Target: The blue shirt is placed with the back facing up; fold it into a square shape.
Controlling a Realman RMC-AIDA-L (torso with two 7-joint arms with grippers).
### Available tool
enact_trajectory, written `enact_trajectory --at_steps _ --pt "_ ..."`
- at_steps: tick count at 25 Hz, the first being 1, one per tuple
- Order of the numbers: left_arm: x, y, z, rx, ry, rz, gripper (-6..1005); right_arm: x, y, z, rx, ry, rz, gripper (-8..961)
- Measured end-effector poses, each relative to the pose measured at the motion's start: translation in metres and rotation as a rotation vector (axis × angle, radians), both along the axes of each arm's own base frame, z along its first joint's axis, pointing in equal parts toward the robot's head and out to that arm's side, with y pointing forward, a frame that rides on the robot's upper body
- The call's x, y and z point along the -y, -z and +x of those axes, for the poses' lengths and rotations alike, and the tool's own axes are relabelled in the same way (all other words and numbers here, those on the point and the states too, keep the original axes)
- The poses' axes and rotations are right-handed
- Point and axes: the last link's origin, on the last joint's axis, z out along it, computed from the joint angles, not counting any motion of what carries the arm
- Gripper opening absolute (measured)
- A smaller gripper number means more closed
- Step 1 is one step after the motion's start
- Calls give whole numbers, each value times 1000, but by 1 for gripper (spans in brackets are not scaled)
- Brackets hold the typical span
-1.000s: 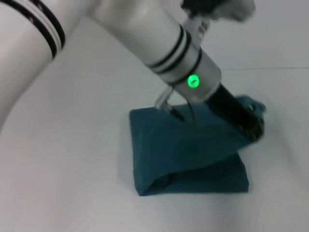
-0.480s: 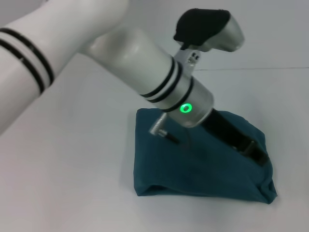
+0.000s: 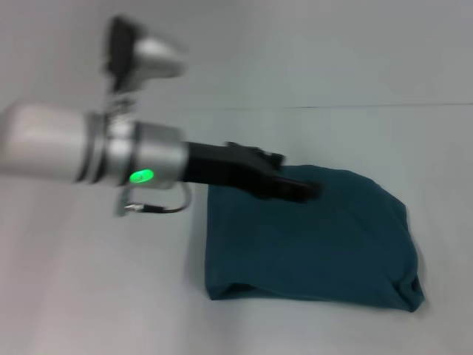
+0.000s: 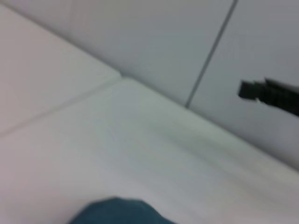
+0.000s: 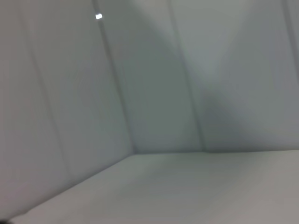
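Overhead, the left gripper (image 3: 299, 190) hangs above the folded blue shirt (image 3: 325, 251), holding nothing; opening unclear.

No text, label, brand, number or sign is showing legibly anywhere in these views.

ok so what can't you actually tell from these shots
- Left gripper, head view: motion blur smears the fingers, so open or shut is unclear.
- Right gripper: in no view; the right wrist view shows only wall and table.
- Blue shirt: its layers underneath are hidden by its top layer; the left wrist view cuts off all but a corner.
- Dark object, left wrist view: blurred, cut by the edge.
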Motion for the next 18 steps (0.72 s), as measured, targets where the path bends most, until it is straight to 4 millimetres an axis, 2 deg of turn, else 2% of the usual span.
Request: enact_trajectory --at_steps 2,4,8,12,18 --pt "5 -11 -18 67 11 33 835 1 4 -12 39 -45 -43 0" --pt "16 -27 -40 147 48 80 875 0 7 -25 77 -79 -106 0" --pt "38 -44 -78 227 75 160 933 -9 5 -60 160 -119 -232 0" --pt "59 -47 -108 253 84 196 931 -24 13 -93 252 -124 -345 0" --pt "78 -42 -131 216 112 214 927 -57 38 -127 416 -77 -467 0"
